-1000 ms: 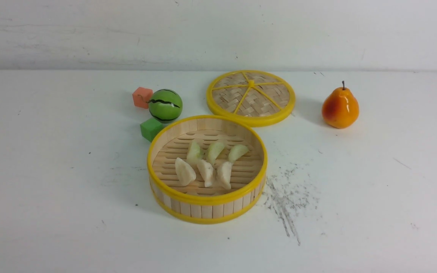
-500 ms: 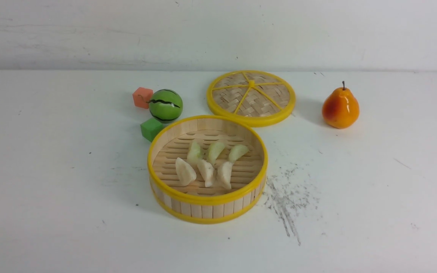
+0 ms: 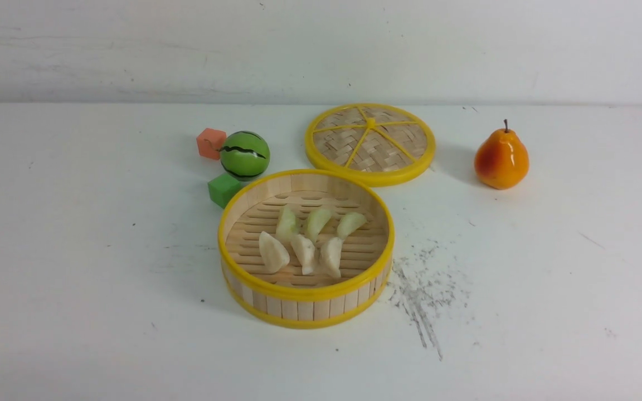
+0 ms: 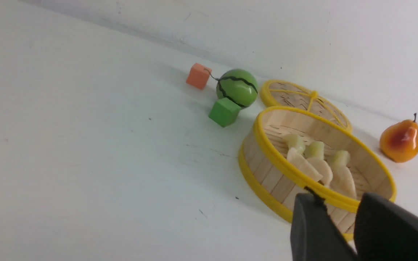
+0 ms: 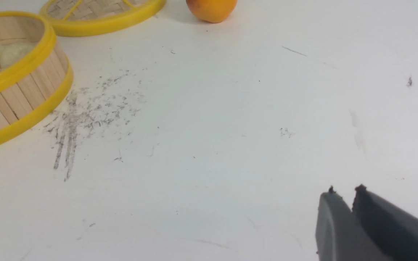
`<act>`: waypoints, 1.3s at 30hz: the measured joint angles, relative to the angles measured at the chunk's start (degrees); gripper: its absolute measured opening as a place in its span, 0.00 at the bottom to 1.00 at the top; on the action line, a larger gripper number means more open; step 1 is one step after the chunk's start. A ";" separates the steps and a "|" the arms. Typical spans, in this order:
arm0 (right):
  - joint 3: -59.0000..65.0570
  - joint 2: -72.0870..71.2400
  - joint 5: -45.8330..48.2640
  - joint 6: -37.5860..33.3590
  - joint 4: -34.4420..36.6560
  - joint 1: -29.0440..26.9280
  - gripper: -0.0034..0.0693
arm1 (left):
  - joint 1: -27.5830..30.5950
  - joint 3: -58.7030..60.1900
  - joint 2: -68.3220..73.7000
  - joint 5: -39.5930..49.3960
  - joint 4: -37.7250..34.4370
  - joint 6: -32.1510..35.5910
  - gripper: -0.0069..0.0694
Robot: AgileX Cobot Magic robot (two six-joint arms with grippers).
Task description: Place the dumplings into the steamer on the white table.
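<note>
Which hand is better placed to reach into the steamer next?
Probably left: the left hand is still short of the steamer, off to its front left, while the right hand is farther off over the white table.

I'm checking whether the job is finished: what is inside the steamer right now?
Six dumplings lie on the slatted floor of the steamer: three greenish behind, three cream in front. The near wall hides a strip of floor.

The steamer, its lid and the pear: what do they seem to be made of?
The steamer: pale, matte wooden slats for wall and floor, with glossy yellow rims that look like plastic.
The lid: woven strips, probably bamboo, under yellow spokes and rim of the same plastic look.
The pear: smooth and shiny with bright highlights, so likely painted plastic, not real fruit.
</note>
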 joint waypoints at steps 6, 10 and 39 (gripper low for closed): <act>0.00 0.00 0.00 0.00 0.00 0.00 0.17 | 1.13 6.07 0.00 -3.14 0.78 2.69 0.17; 0.00 0.00 0.00 0.00 0.00 0.00 0.18 | 1.27 6.73 0.00 -2.05 2.49 2.17 0.07; 0.00 0.00 0.00 0.31 0.00 0.00 0.22 | 1.27 7.08 0.00 5.56 -2.01 14.29 0.07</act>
